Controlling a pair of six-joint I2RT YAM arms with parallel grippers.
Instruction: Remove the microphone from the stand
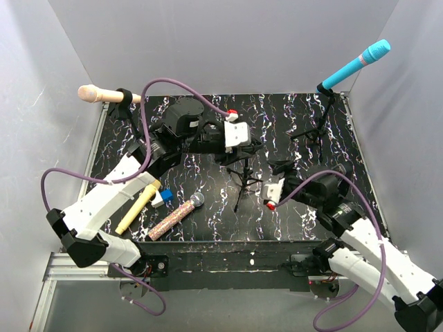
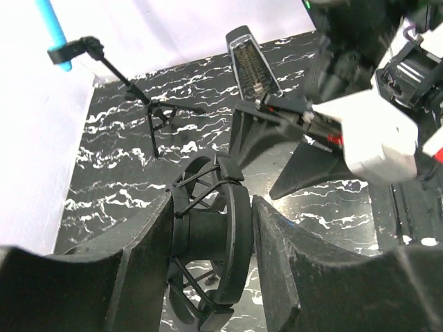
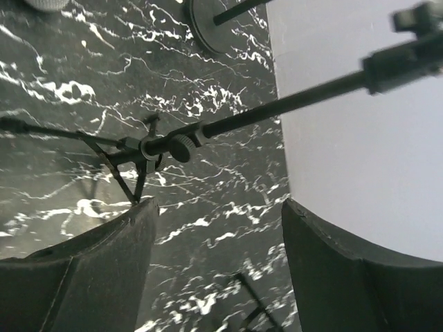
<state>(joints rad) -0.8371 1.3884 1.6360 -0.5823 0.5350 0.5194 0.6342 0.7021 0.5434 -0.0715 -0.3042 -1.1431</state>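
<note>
While the marbled desk stretched beneath both claws, the left claw clamped the shock mount of the tripod stand. The right claw gaped, holding nothing. The glitter microphone lay flat on the desk, nearer than the left claw and left of the right claw.

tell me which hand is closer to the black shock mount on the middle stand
Left. The left hand grips the shock mount, one finger on each side. The right hand hangs open to its right, apart from it.
</note>
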